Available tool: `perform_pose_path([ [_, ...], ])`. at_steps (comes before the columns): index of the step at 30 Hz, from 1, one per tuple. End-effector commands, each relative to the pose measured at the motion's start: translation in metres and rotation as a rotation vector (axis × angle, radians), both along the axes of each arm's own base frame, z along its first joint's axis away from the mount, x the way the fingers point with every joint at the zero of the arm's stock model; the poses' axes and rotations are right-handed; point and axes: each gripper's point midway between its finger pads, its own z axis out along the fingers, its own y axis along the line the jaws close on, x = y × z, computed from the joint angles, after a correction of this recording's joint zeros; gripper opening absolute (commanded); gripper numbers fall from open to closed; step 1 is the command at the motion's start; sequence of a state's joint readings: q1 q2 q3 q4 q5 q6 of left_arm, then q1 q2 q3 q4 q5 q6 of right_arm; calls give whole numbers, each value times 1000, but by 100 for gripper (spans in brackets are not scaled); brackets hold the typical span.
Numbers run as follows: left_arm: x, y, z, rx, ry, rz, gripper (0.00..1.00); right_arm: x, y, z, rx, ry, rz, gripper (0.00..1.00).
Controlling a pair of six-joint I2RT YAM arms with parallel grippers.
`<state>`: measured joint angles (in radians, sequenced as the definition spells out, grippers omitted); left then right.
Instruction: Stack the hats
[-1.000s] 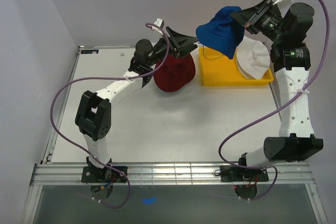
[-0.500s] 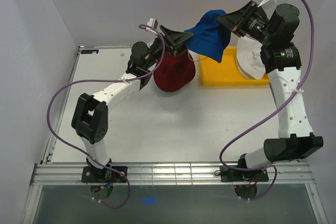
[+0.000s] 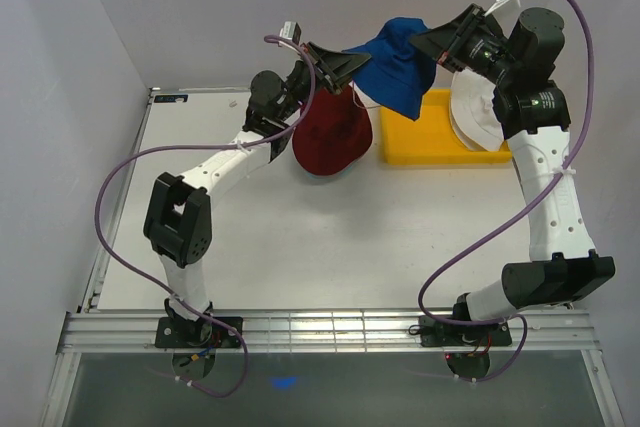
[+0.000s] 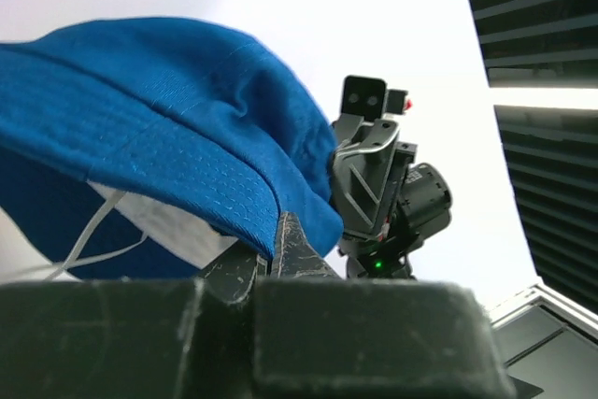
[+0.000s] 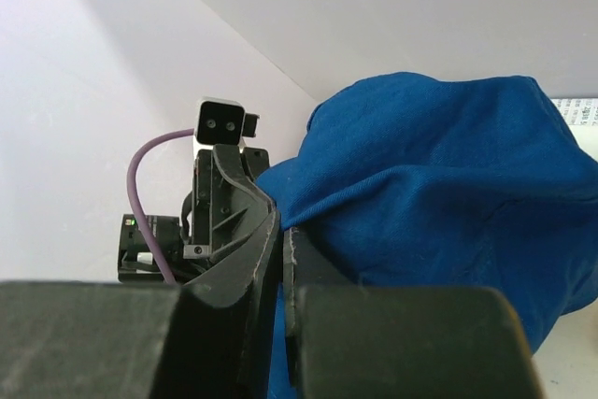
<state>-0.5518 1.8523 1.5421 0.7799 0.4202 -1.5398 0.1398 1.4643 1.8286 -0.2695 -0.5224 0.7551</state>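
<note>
The blue hat (image 3: 395, 65) is soft woven cloth with rows of stitching round a floppy brim. It hangs in the air above the far edge of the table (image 3: 300, 247), at about 12 o'clock in the overhead view, slung between the two arms and sagging at its middle. From the left wrist, the underside shows a pale lining and a thin white cord (image 4: 89, 235) dangling from it. The left gripper (image 4: 280, 242) meets the hat at its 9 o'clock side. Its dark, scuffed fingers are drawn together with almost no gap, and the brim's edge seems to be pinched between the tips, though the fabric hides the exact contact. The right gripper (image 5: 283, 235) comes in from the hat's 3 o'clock side, its fingers closed tight on a fold of blue cloth that bulges out past them. Below, the dark red hat (image 3: 330, 137) sits on the table as a rounded, fuzzy-looking dome at about 11 o'clock, just under the left arm's wrist. At 1 o'clock lies the yellow tray (image 3: 420, 142), smooth hard plastic with straight walls. The white hat (image 3: 472, 117) is slumped against the tray's right end.
</note>
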Motion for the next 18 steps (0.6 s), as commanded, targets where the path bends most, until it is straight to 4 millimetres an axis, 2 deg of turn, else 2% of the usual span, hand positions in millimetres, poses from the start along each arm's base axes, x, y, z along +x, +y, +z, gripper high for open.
perform_pose_path([
  [1, 0, 9, 23, -47, -56, -13, 0, 5, 1, -2, -22, -23, 6, 8],
  [5, 10, 17, 13, -53, -65, -40, 0, 14, 9, -14, -21, -7, 52, 8],
  [7, 21, 16, 0, -40, -69, -85, 0, 21, 11, -17, -19, -20, 61, 8],
  [8, 20, 17, 2, -59, -85, -113, 0, 23, 13, -21, -17, -18, 75, 8],
  [10, 32, 13, -16, -42, -78, -155, 0, 33, 17, -26, -12, -20, 90, 8],
  [12, 37, 15, -24, -46, -78, -173, 0, 37, 20, -26, -11, -30, 106, 8],
  [16, 59, 27, -58, -26, -28, -172, 0, 51, 34, -39, -22, -14, 135, 8],
  [18, 60, 34, -64, -31, -33, -172, 0, 53, 39, -41, -29, -15, 142, 8],
])
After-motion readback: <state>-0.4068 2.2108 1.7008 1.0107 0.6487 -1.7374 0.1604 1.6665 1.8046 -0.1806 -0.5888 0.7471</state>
